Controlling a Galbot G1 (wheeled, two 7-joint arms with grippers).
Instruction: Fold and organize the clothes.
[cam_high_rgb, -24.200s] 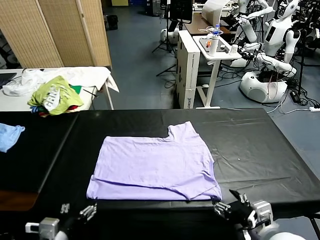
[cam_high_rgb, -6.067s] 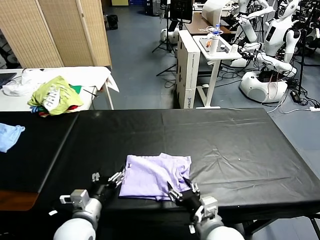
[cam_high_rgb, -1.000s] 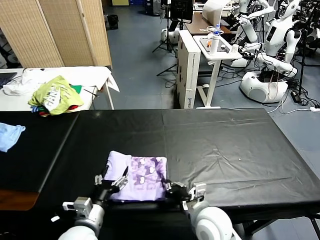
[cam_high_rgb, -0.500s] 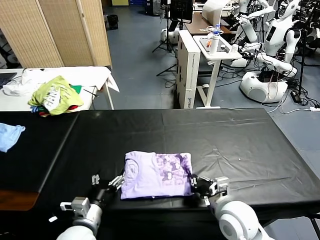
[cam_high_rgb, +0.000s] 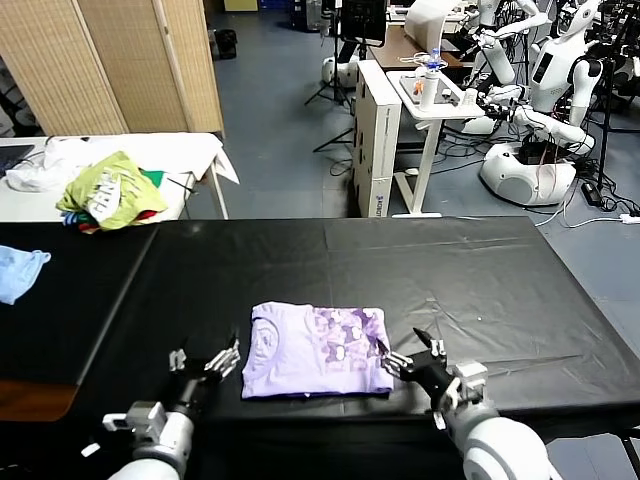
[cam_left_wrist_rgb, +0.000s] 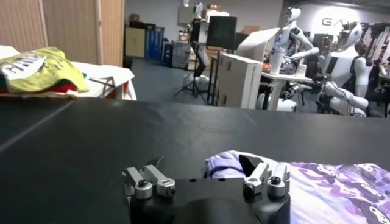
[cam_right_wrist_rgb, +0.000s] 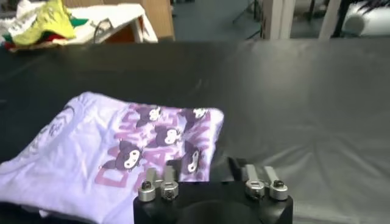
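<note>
The T-shirt (cam_high_rgb: 315, 350) is not held by any jaws: I see my right gripper (cam_high_rgb: 409, 351) with its jaws spread apart, just beside the right edge of the folded cloth, and nothing is between them. My left gripper (cam_high_rgb: 207, 359) also has its jaws wide and holds nothing; it stands just beside the left edge of the shirt. In the left wrist view the pale lavender fabric lies directly past one of the two fingers (cam_left_wrist_rgb: 259, 176), and I cannot tell if it touches.

The T-shirt lies folded in a compact rectangle near the front edge of the black table (cam_high_rgb: 480, 270), print side up, with dark purple cartoon figures on the right half and a round printed emblem at the left. The table cover is dark and a little wrinkled on the right side.

Around it is a large workshop with a grey floor. I count one yellow-green garment (cam_high_rgb: 108, 190) on a white side table (cam_high_rgb: 190, 150) far left, one small light-blue cloth (cam_high_rgb: 18, 272) at the left border, cut off by the frame, one folding screen (cam_high_rgb: 120, 65), and several white robots (cam_high_rgb: 545, 100) at the back right, whose exact number is hard to make out. Both my arms are mostly out of frame below.
</note>
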